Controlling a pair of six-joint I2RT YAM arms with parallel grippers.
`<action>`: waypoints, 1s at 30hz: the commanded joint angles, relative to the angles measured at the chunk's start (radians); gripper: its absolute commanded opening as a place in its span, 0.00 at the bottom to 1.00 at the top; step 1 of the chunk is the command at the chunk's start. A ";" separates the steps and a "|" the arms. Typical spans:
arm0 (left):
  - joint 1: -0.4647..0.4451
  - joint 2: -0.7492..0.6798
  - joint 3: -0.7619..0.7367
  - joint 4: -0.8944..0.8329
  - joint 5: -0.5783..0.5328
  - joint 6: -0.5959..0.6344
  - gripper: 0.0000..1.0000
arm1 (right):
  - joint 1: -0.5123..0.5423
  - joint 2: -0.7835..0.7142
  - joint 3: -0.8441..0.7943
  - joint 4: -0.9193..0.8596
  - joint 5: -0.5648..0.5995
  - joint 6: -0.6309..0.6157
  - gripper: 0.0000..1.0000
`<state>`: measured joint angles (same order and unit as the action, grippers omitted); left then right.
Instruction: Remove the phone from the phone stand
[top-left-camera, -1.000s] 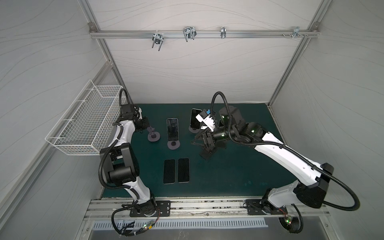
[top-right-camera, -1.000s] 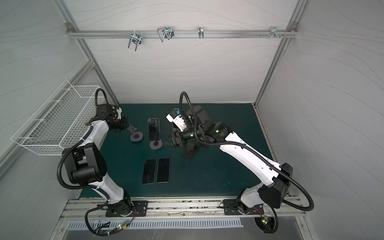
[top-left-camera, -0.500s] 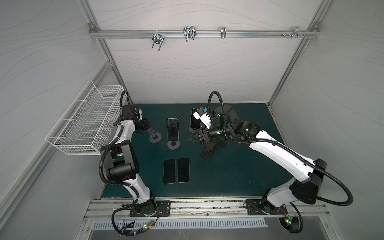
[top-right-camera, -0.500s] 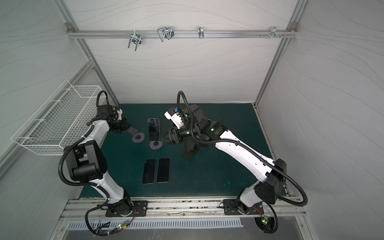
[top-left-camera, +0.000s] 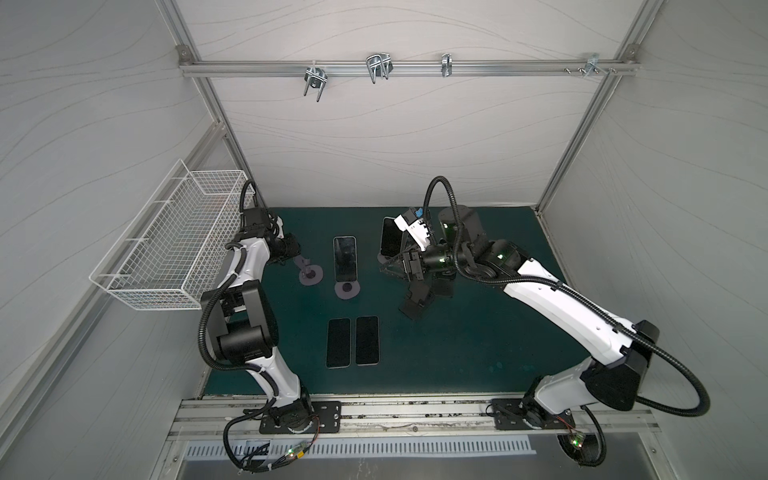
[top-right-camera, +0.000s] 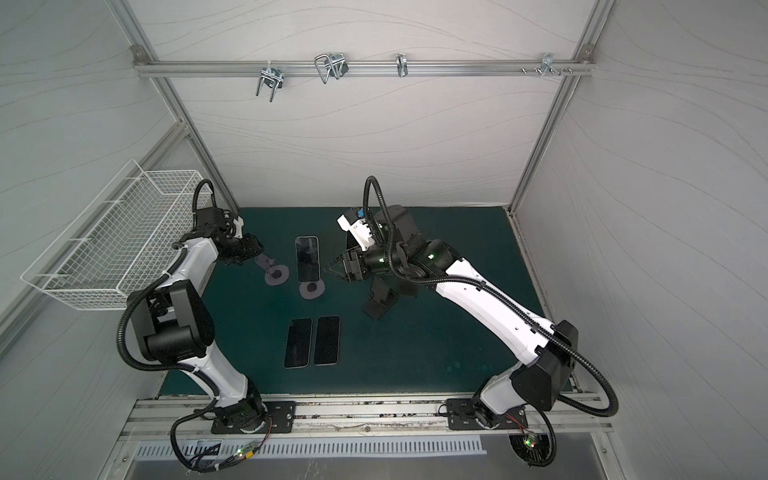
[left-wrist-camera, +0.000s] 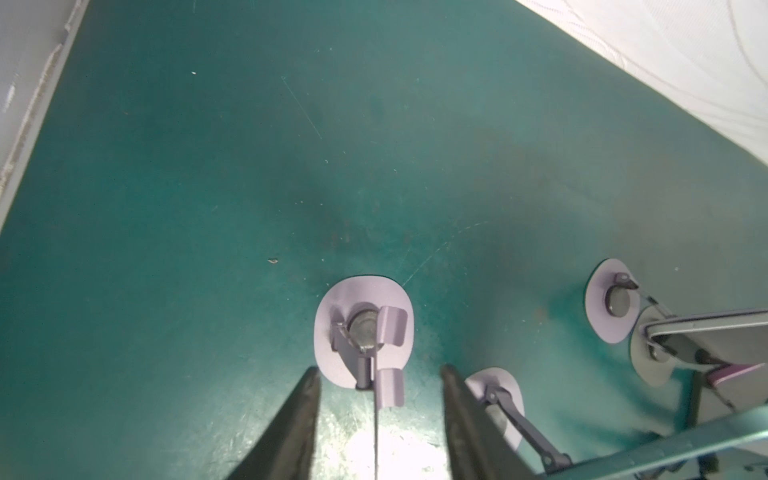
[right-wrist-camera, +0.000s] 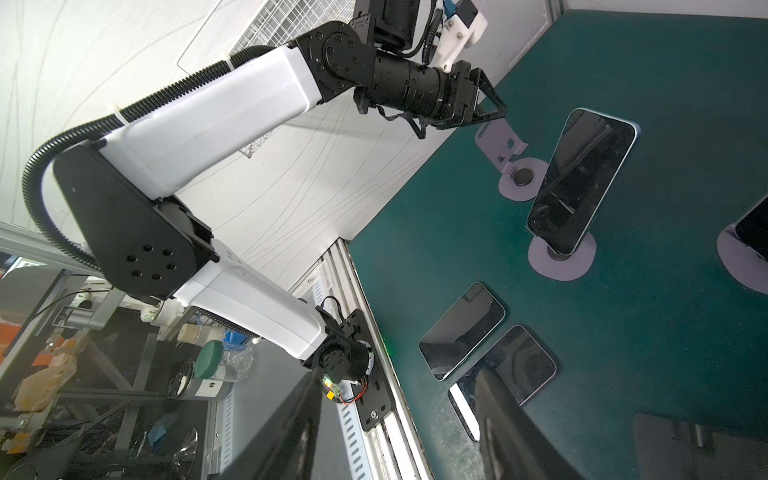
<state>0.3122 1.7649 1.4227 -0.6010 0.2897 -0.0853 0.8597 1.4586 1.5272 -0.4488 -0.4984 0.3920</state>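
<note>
We see the left gripper (left-wrist-camera: 379, 372) with its fingers parted around the thin back plate of an empty lilac stand (left-wrist-camera: 363, 328). The plate runs edge-on between them and neither finger touches it, so this gripper is open and holds nothing. We think it is there to steady this light stand, but the stand carries no phone, so there is little left for it to do here. The right gripper (right-wrist-camera: 397, 372) is open too, with only air between its fingers, and it points across the green mat (top-left-camera: 457, 357) toward the phone (top-left-camera: 345, 258), which leans tilted back on the middle stand (top-left-camera: 347, 291). The lower edge of this phone sits in the stand's lip, so we judge that it must go up and out, not sideways. A second phone (top-left-camera: 390, 241) is on another stand nearer the back wall (top-left-camera: 374, 158), partly hidden by the right arm (top-left-camera: 561, 307). Two flat phones (top-left-camera: 338, 343) lie side by side near the front, probably laid there to keep the middle free. For room, the empty stand is just beside the middle stand on one side and the black stands (top-left-camera: 417, 301) are near on the other, while the front right of the mat is bare. The wire basket (top-left-camera: 166, 249) hangs well apart on the left.
</note>
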 joint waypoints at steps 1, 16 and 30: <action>0.025 -0.013 0.111 0.018 0.012 -0.049 0.57 | -0.001 -0.058 -0.029 0.015 0.012 0.034 0.61; 0.023 -0.199 0.080 0.062 0.114 -0.196 0.67 | 0.036 -0.054 0.047 -0.059 0.115 0.112 0.60; -0.010 -0.284 -0.045 0.191 0.253 -0.389 0.67 | 0.205 -0.047 0.119 -0.148 0.309 0.228 0.61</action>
<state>0.3107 1.5055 1.4033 -0.4328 0.5179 -0.4076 1.0485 1.4277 1.6386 -0.5629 -0.2520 0.5896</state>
